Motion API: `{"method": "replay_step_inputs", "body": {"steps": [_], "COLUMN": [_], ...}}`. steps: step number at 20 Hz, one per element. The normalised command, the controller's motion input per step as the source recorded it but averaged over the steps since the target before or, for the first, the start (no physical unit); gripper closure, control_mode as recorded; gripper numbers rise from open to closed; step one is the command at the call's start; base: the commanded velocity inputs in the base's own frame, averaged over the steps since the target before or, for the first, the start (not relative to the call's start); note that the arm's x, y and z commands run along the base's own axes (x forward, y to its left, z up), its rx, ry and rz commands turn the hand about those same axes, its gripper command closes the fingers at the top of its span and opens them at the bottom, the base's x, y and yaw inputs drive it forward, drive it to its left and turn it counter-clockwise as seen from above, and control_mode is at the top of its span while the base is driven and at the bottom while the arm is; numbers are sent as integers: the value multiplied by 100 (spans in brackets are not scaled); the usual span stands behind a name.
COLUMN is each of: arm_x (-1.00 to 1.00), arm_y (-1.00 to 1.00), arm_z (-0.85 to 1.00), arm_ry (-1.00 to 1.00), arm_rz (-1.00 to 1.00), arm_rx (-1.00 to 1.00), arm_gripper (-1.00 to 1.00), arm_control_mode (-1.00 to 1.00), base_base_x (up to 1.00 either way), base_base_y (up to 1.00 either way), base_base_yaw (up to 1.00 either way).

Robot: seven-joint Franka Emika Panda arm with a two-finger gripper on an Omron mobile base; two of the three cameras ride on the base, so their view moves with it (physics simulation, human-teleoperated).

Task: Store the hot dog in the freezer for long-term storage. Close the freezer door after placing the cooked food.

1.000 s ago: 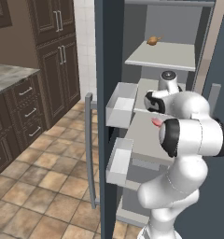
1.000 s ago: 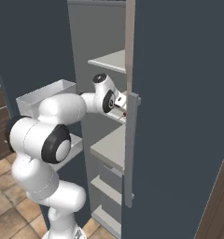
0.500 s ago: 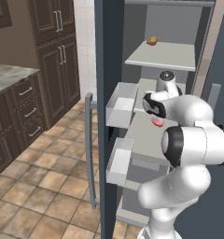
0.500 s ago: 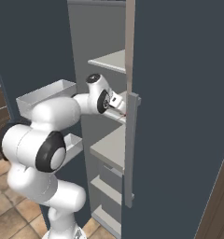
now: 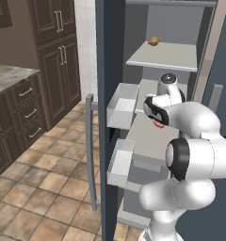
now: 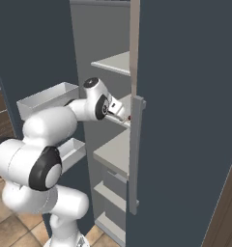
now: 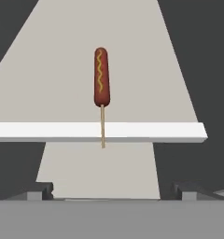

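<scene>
Hot dog (image 7: 101, 77) lies flat on a pale shelf (image 7: 48, 74) inside the freezer (image 5: 176, 70), reddish-brown with a yellow squiggle, thin stick poking out over the shelf's front edge toward the camera. It sits ahead of the claw (image 7: 113, 190), apart from it, roughly centred between the two fingertips (image 7: 37, 191). Claw is released, tips spread wide at the bottom of the hand view, nothing between them.

Arm is folded tight: elbow bulges out in front of the fridge, forearm reaches in at the middle shelf level, hand pointing into the compartment. From the right base view the hand (image 6: 119, 111) sits just behind the edge of the plain door (image 6: 185, 96), next to its handle (image 6: 136, 154).

Freezer door (image 5: 109, 94) stands open, white bins (image 5: 122, 104) on its inside face. Tan roundish food (image 5: 154, 41) rests on the upper shelf. Brown cabinets (image 5: 49, 52) stand to the left.
</scene>
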Motion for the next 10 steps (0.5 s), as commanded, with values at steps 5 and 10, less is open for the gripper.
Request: {"method": "replay_step_inputs", "body": {"steps": [5, 10], "arm_x": [-54, -52], "arm_y": [0, 0], "arm_z": [0, 11], "arm_ry": [1, 8], "arm_rz": [1, 6], "arm_rx": [0, 1], "arm_gripper": [-100, -100], "arm_control_mode": [-100, -100], "base_base_x": [0, 0], "base_base_y": [0, 0], "base_base_yaw": [0, 0]}}
